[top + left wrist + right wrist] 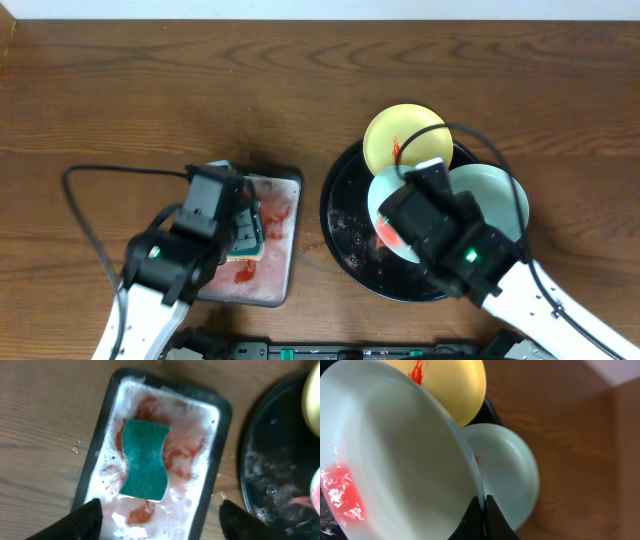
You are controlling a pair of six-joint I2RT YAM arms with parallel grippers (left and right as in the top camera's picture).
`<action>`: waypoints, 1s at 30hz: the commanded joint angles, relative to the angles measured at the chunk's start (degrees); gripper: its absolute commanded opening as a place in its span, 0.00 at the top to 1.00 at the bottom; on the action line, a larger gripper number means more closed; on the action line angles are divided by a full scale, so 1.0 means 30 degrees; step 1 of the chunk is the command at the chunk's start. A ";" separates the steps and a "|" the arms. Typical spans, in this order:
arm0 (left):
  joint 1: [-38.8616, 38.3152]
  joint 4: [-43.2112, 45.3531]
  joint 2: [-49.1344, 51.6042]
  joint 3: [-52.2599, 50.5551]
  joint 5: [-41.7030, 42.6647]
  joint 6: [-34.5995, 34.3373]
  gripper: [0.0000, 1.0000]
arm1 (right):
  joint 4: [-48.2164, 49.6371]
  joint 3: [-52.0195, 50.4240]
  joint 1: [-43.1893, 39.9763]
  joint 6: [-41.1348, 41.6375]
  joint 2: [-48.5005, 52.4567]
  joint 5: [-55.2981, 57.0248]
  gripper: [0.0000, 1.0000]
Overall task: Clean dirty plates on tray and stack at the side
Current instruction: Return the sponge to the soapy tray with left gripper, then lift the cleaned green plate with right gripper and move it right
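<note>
My right gripper (483, 505) is shut on the rim of a mint-white plate (390, 460) with a red sauce smear, holding it tilted over the black tray (345, 255); this plate also shows in the overhead view (385, 205). A pale yellow plate (400, 135) with a red smear lies at the tray's far edge, and it shows in the right wrist view (450, 382). A second mint-white plate (495, 195) lies at the tray's right side. My left gripper (157, 517) is open above the teal sponge (146, 460) in the small grey tray (220, 415).
The small grey tray (285, 270) holds soapy, reddish water. A black cable (85, 200) loops from my left arm above the table. The black tray's floor (270, 475) is wet with foam.
</note>
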 commanded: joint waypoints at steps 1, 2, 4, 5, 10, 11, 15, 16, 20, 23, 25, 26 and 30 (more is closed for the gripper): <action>0.0095 -0.0087 -0.0925 0.0306 0.0029 0.0248 0.18 | -0.0539 0.0656 0.2004 -0.0240 -0.0306 0.4065 0.99; 0.0095 -0.0087 -0.1078 0.0306 0.0029 0.0248 0.18 | -0.0648 0.0656 0.2441 -0.0240 -0.0306 0.4437 0.99; 0.0095 -0.0087 -0.1188 0.0306 0.0029 0.0248 0.18 | -0.0809 0.0656 0.3373 -0.0248 -0.0306 0.5115 0.99; 0.0095 -0.0087 -0.1180 0.0306 0.0029 0.0240 0.18 | -0.0823 0.0656 0.3840 -0.0240 -0.0306 0.5537 0.99; 0.0095 -0.0087 -0.0998 0.0306 0.0029 0.0240 0.18 | -0.0809 0.0656 0.5486 -0.0248 -0.0306 0.7541 0.99; 0.0095 -0.0087 -0.0998 0.0306 0.0029 0.0240 0.18 | -0.0801 0.0656 0.5814 -0.0248 -0.0306 0.8204 0.99; 0.0095 -0.0087 -0.0998 0.0306 0.0029 0.0248 0.18 | -0.0736 0.0656 0.6091 -0.0248 -0.0306 0.8480 0.99; 0.0095 -0.0087 -0.0998 0.0306 0.0029 0.0240 0.18 | -0.0736 0.0656 0.6120 -0.0255 -0.0306 0.8488 0.99; 0.0095 -0.0087 -0.0998 0.0306 0.0029 0.0248 0.17 | -0.0729 0.0656 0.6156 -0.0576 -0.0306 0.9020 0.99; 0.0095 -0.0087 -0.0998 0.0306 0.0029 0.0248 0.17 | -0.0758 0.0656 0.6164 -0.0896 -0.0306 0.9012 0.99; 0.0095 -0.0087 -0.0998 0.0306 0.0029 0.0248 0.17 | -0.0750 0.0656 0.6324 -0.0903 -0.0313 0.9020 0.99; 0.0095 -0.0087 -0.0998 0.0306 0.0029 0.0240 0.17 | -0.0743 0.0656 0.6419 -0.0896 -0.0306 0.9020 0.99; 0.0095 -0.0087 -0.0998 0.0306 0.0029 0.0240 0.17 | -0.0670 0.0656 0.6586 -0.0889 -0.0306 0.9012 0.99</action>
